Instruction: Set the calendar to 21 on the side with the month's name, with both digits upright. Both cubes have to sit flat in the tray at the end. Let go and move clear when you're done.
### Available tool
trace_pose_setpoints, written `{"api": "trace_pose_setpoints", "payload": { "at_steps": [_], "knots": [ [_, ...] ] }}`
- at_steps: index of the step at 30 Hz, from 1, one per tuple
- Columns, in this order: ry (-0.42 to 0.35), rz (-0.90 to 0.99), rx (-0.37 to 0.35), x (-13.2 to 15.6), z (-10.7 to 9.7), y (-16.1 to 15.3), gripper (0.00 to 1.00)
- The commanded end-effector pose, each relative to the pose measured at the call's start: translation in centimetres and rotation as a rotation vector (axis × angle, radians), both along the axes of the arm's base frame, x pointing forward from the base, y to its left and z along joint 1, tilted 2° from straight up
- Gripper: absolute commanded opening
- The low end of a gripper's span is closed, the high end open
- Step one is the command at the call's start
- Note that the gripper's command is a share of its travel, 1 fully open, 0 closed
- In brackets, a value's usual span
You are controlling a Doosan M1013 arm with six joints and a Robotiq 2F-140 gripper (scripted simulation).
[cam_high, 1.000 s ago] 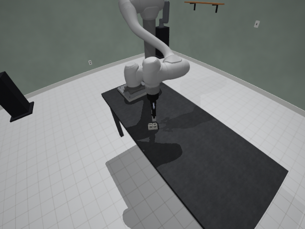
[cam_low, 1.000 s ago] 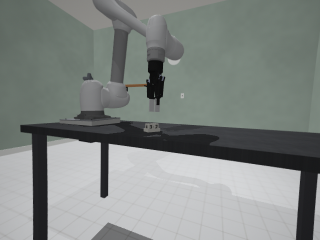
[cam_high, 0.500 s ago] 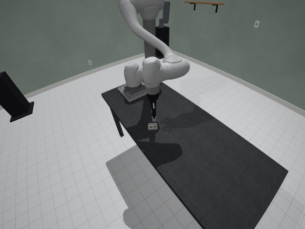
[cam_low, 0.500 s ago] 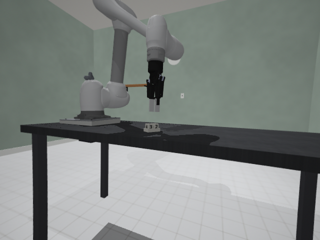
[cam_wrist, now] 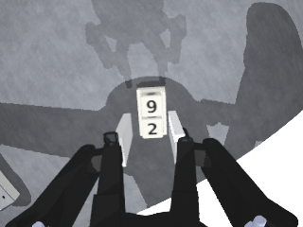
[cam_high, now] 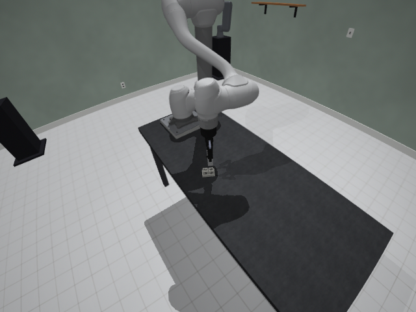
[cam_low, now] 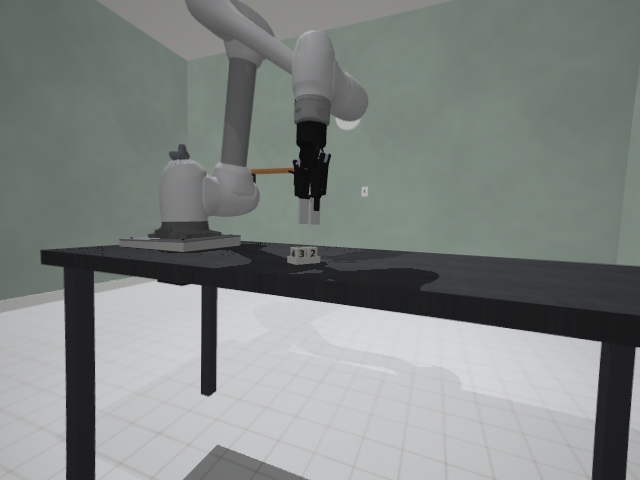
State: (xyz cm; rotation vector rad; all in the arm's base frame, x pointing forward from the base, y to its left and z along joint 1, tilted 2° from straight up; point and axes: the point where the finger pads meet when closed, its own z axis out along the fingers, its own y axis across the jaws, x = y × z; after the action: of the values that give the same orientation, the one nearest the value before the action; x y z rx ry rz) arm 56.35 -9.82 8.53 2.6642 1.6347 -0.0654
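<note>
Number Tray Reads 3 and 2 on One Side, Under a Raised Pincer

The small pale tray (cam_high: 208,175) (cam_low: 303,260) (cam_wrist: 139,106) lies on the dark table (cam_high: 285,218) (cam_low: 413,273) (cam_wrist: 57,61), out in front of the arm's base plate (cam_high: 177,134) (cam_low: 211,243). Its long axis runs left to right in the top view, askew to the table's long edges; in the wrist view it runs nearly straight up and down. One long side faces the exterior camera.

Two cubes sit side by side in the tray. Toward the exterior camera, the left-hand cube (cam_low: 301,253) shows a 3 and the right-hand cube (cam_low: 312,253) a 2, both upright. A dark mark on the left end is too small to read. The top faces, seen from the wrist, carry a 9 above a 2, both upright in that view, their lines of writing crossing the tray's long axis.

The arm (cam_high: 206,97) (cam_low: 312,67) reaches out high and bends down at the wrist, its pincer (cam_high: 210,161) (cam_low: 309,223) (cam_wrist: 150,123) pointing downward above the table and well apart from the tray. The pincer is released, its pale fingertips (cam_low: 303,211) parted with nothing between them.

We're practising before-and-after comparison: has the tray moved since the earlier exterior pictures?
No. The tray keeps its place on the table, measured against the table's front edge.
</note>
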Motion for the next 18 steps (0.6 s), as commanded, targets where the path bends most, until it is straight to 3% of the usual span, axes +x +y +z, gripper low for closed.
{"api": "trace_pose_setpoints", "payload": {
  "at_steps": [1,18],
  "knots": [
    [-0.004,0.003,0.005,0.3,-0.3,0.2,0.35],
    [-0.004,0.003,0.005,0.3,-2.4,0.1,0.35]
  ]
}}
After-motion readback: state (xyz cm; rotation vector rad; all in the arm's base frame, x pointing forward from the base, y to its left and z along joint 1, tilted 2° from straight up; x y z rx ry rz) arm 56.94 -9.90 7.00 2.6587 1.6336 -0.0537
